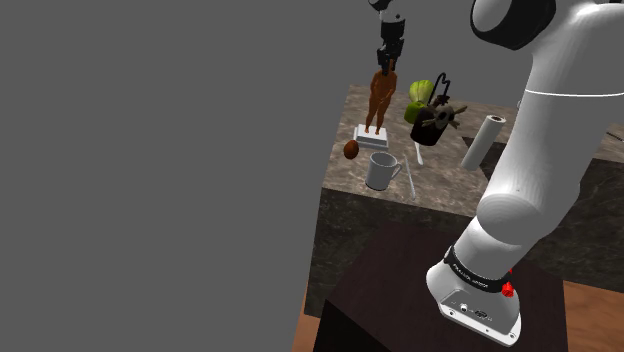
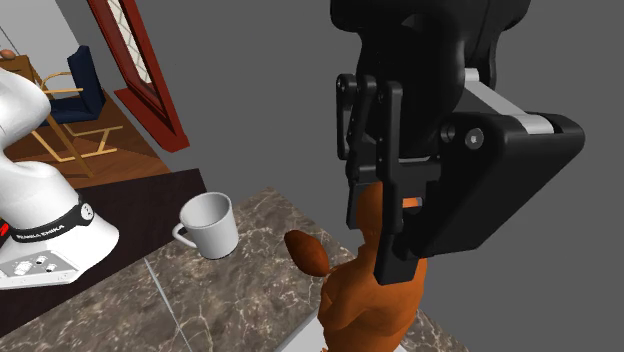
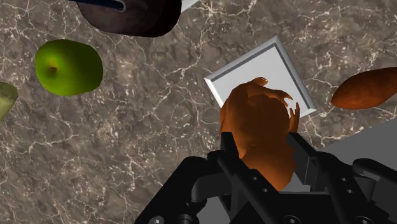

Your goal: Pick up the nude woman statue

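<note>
Gripper (image 1: pixel 388 64) clasps the brown woman statue (image 1: pixel 380 100). My wrist view adds a green apple (image 3: pixel 69 67); shoulder view, a white mug (image 1: pixel 382 171).

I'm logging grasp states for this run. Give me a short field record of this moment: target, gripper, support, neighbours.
target: brown statue, upright on its white square base
gripper: gripper shut on the statue's upper part, coming from above
support: the base appears to sit on the marble table; no lift evident
neighbours: white mug, brown oval object, green apple, dark pot, white roll
</note>
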Controlling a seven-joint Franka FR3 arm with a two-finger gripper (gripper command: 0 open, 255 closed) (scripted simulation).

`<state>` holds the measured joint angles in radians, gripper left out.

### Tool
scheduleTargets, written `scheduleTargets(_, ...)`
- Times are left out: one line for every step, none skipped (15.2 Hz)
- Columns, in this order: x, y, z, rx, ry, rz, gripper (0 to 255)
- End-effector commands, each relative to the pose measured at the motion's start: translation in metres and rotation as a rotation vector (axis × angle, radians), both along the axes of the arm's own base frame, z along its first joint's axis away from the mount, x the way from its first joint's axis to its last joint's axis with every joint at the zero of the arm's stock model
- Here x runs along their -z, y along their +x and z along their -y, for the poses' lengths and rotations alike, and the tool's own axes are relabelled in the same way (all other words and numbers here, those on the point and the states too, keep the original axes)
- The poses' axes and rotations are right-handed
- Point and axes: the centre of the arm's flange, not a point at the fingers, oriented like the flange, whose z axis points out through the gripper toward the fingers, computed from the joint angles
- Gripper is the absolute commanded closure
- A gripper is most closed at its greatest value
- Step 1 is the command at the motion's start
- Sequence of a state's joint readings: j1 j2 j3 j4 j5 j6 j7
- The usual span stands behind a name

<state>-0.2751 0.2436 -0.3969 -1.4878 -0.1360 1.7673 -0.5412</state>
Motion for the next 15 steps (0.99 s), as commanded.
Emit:
scheduleTargets(0.0, 0.0, 0.0, 0.0, 0.0, 0.0, 255)
scheduleTargets(0.0, 0.0, 0.0, 0.0, 0.0, 0.0, 255)
scheduleTargets(0.0, 0.0, 0.0, 0.0, 0.0, 0.0, 255)
scheduleTargets(0.0, 0.0, 0.0, 0.0, 0.0, 0.0, 255)
scheduleTargets(0.0, 0.001, 0.0, 0.0, 0.0, 0.0, 255)
scheduleTargets(-0.005, 0.001, 0.0, 0.0, 0.0, 0.0, 255)
scheduleTargets(-0.01, 0.001, 0.0, 0.0, 0.0, 0.0, 255)
scheduleTargets(-0.016, 0.001, 0.0, 0.0, 0.0, 0.0, 255)
scheduleTargets(-0.021, 0.001, 0.0, 0.0, 0.0, 0.0, 255)
scheduleTargets(-0.026, 0.001, 0.0, 0.0, 0.0, 0.0, 255)
scheduleTargets(-0.031, 0.001, 0.0, 0.0, 0.0, 0.0, 255)
scheduleTargets(-0.037, 0.001, 0.0, 0.0, 0.0, 0.0, 255)
scheduleTargets(-0.042, 0.001, 0.0, 0.0, 0.0, 0.0, 255)
scheduleTargets(-0.047, 0.001, 0.0, 0.0, 0.0, 0.0, 255)
scheduleTargets(-0.053, 0.001, 0.0, 0.0, 0.0, 0.0, 255)
